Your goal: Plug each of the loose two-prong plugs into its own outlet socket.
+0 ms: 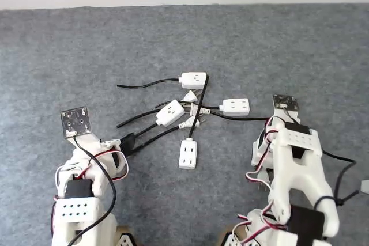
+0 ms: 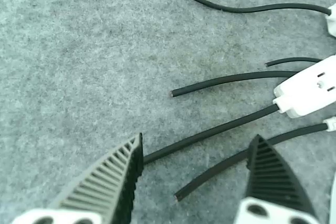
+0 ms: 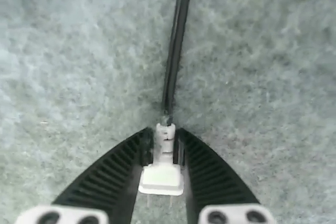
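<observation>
Four white outlet sockets lie mid-table: one far (image 1: 193,79), one left (image 1: 170,113), one right (image 1: 235,106), one near (image 1: 188,154). Loose white plugs (image 1: 191,123) on black cords lie tangled among them. My left gripper (image 2: 198,140) is open low over the carpet, and two black cords (image 2: 210,135) run between its fingers. The left socket (image 2: 310,90) lies just beyond it. In the high view this left gripper (image 1: 128,141) sits left of the sockets. My right gripper (image 3: 164,145) is shut on a white two-prong plug (image 3: 161,174), prongs toward the wrist, cord (image 3: 176,40) leading away.
Grey carpet (image 1: 69,50) covers the whole table. The right arm (image 1: 294,142) stands right of the sockets, over its own gripper. A black cord (image 1: 242,118) runs from the tangle to under that arm. Cut cord ends (image 2: 173,93) lie ahead of the left gripper.
</observation>
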